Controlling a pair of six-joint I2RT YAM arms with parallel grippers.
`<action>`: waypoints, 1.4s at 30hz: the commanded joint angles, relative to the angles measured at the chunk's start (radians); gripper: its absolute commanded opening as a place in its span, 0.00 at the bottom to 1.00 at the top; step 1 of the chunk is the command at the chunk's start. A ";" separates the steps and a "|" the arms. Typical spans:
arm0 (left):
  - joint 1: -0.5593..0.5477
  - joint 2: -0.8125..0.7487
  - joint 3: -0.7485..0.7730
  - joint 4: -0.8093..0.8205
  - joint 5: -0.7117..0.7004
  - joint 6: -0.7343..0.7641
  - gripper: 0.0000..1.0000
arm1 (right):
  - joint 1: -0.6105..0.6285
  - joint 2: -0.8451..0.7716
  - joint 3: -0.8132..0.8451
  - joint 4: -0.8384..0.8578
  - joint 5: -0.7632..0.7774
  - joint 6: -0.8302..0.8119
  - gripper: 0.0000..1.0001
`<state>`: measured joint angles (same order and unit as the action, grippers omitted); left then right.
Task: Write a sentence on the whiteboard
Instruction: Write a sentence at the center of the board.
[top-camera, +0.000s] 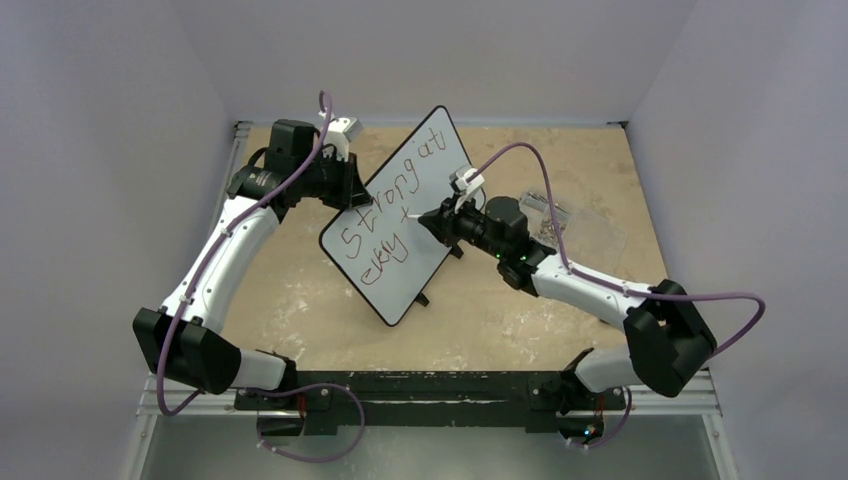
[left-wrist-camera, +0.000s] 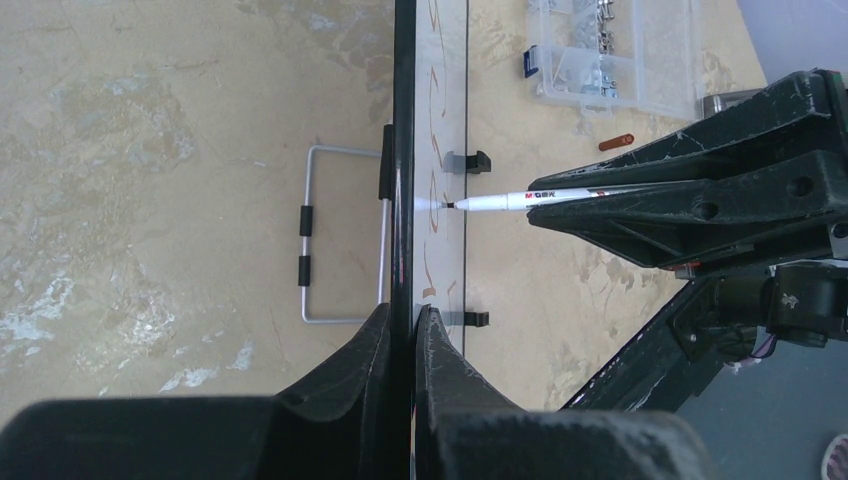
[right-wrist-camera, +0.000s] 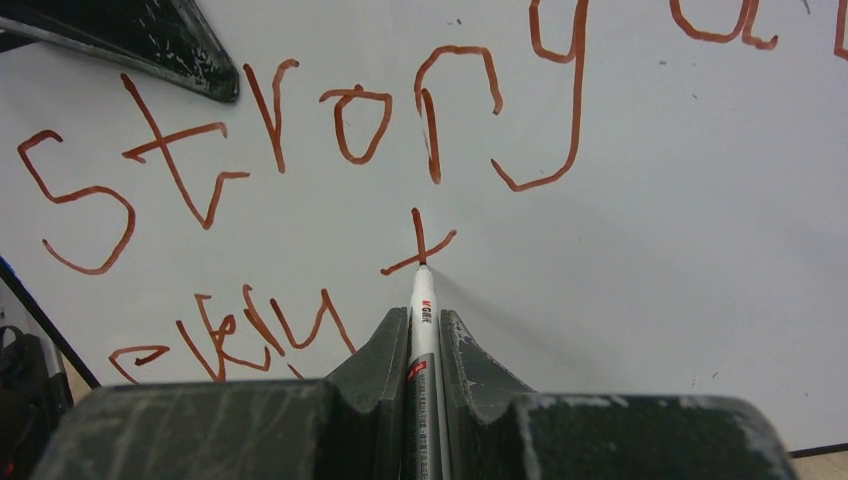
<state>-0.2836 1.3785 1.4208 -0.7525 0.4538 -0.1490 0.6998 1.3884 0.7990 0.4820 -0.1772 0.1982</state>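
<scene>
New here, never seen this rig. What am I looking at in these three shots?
Two robot arms bolted to a tan table. The wide picture looks down from above and behind; the other two come from a camera on each wrist. The left gripper clamps the edge of the large white black-rimmed whiteboard, steadying it. The right gripper pinches a slim red-and-white marker pen, tip on the board at a small cross below reddish-brown handwriting. A clear plastic box of metal bits lies nearby.

Clear plastic box (left-wrist-camera: 620, 50) of metal bits on tan tabletop (top-camera: 300, 300), small orange cap (left-wrist-camera: 617, 142) lying near it
</scene>
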 joint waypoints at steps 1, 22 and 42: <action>0.004 -0.045 0.007 0.030 -0.072 0.052 0.00 | 0.001 -0.021 -0.037 -0.004 -0.022 0.010 0.00; 0.003 -0.043 0.006 0.032 -0.064 0.048 0.00 | 0.001 -0.021 0.010 -0.072 0.093 -0.023 0.00; 0.004 -0.048 0.006 0.034 -0.060 0.045 0.00 | 0.001 -0.058 0.095 -0.109 0.129 -0.058 0.00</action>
<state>-0.2840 1.3735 1.4208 -0.7567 0.4599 -0.1558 0.6998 1.3594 0.8524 0.3515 -0.0689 0.1482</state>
